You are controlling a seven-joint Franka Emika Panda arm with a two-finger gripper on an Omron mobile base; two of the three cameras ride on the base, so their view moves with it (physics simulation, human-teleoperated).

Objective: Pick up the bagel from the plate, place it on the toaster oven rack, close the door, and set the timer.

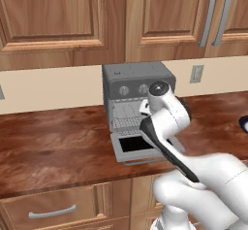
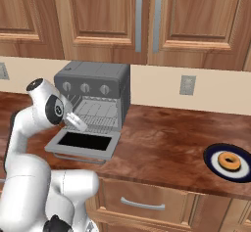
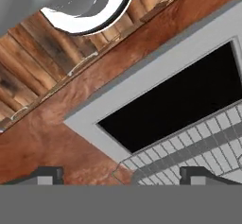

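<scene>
I see one bagel (image 2: 229, 161) on one plate (image 2: 213, 163); my pincer (image 3: 122, 175) gapes wide, empty, above one lowered door (image 3: 156, 102).

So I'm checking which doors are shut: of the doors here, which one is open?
The toaster oven door, dropped flat onto the counter with its dark glass facing up. The wooden cabinet doors above all sit shut.

No text, label, brand, number or sign can be read anywhere here.
</scene>
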